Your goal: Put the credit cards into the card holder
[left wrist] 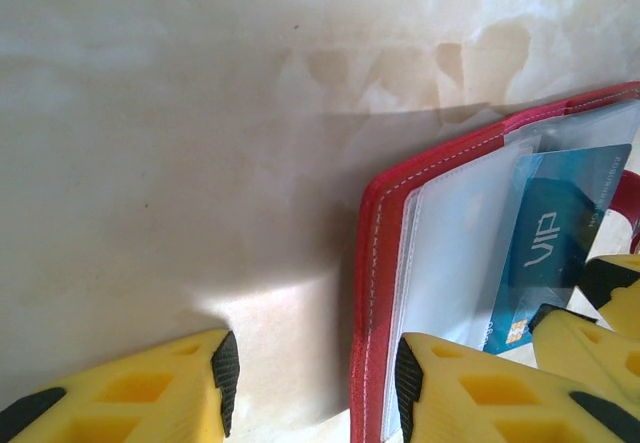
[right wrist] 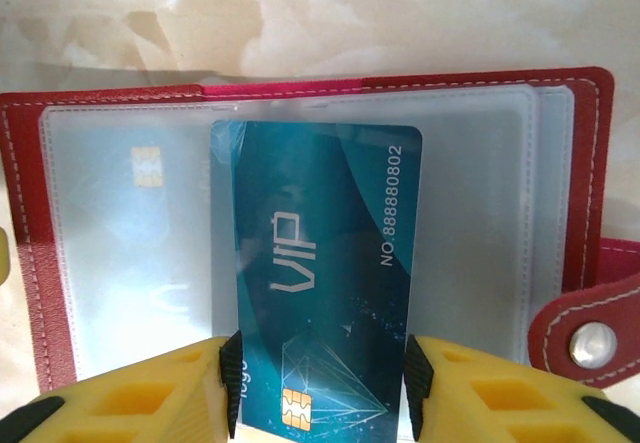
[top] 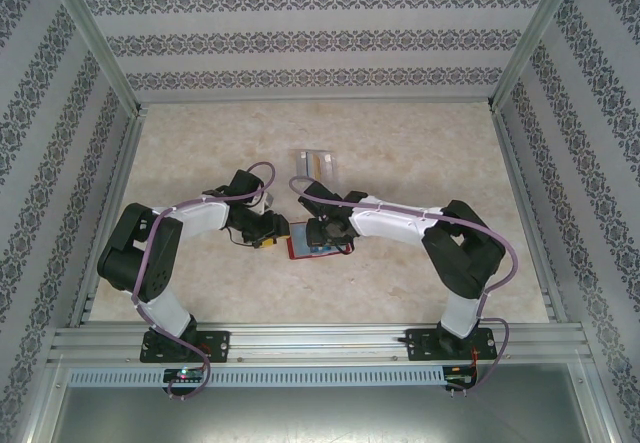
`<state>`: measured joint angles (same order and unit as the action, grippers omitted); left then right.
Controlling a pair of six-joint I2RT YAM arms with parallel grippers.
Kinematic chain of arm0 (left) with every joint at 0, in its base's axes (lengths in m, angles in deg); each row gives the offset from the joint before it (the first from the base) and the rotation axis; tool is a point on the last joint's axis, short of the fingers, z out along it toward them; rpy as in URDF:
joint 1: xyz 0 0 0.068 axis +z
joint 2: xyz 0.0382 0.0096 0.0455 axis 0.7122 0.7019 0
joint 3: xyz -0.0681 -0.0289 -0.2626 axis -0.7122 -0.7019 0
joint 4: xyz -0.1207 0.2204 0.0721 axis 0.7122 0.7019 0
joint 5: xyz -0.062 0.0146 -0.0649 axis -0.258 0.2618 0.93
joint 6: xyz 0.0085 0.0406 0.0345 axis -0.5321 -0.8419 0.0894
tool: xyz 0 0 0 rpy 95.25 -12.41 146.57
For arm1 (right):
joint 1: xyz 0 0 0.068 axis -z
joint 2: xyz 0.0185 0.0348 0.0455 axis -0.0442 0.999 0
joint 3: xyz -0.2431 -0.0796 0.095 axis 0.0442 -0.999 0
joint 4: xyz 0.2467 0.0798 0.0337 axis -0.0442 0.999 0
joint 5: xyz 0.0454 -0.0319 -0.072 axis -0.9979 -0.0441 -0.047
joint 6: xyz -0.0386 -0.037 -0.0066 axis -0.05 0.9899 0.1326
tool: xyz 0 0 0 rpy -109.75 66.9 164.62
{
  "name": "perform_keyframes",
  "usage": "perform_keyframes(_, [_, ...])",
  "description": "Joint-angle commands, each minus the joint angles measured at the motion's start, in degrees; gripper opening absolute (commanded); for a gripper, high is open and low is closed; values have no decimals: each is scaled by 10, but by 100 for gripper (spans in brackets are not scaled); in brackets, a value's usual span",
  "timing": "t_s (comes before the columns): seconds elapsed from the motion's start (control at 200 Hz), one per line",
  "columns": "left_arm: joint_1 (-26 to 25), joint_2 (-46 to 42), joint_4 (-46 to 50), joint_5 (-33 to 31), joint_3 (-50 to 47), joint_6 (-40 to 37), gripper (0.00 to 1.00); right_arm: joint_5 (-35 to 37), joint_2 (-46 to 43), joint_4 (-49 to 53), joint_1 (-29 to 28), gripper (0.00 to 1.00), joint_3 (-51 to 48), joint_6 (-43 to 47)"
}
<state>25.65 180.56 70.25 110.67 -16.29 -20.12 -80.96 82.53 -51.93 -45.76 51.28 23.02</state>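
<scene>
Overhead, the small red folding card holder (top: 305, 251) lies open near the middle of the pale marbled surface (top: 420, 153). The right wrist view adds detail: the right tool (right wrist: 320, 383) hovers part open over the blue plastic VIP card (right wrist: 320, 253). The card's long axis points away from the fingers, chip end nearest them, over the clear pockets (right wrist: 480, 233). The left tool (left wrist: 315, 381) stands spread, straddling the holder's red edge.
</scene>
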Motion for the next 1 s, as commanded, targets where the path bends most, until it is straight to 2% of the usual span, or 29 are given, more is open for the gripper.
perform_keyframes(0.0, [4,-4,-26,21,-16,7,47,-6,14,-4,-9,47,12,12])
perform_keyframes(0.48, [5,12,-53,36,-18,4,41,-65,38,-46,-10,33,26,77])
perform_keyframes(0.555, [5,16,-53,35,-19,3,41,-56,35,-44,-9,33,26,76])
perform_keyframes(0.704, [5,18,-54,32,-18,4,40,-45,2,-54,-5,36,11,79])
perform_keyframes(0.829, [5,19,-52,31,-15,3,40,-16,-31,-47,7,43,-7,65])
perform_keyframes(0.994, [5,23,-53,31,-12,6,40,-10,-27,-42,15,48,-14,39])
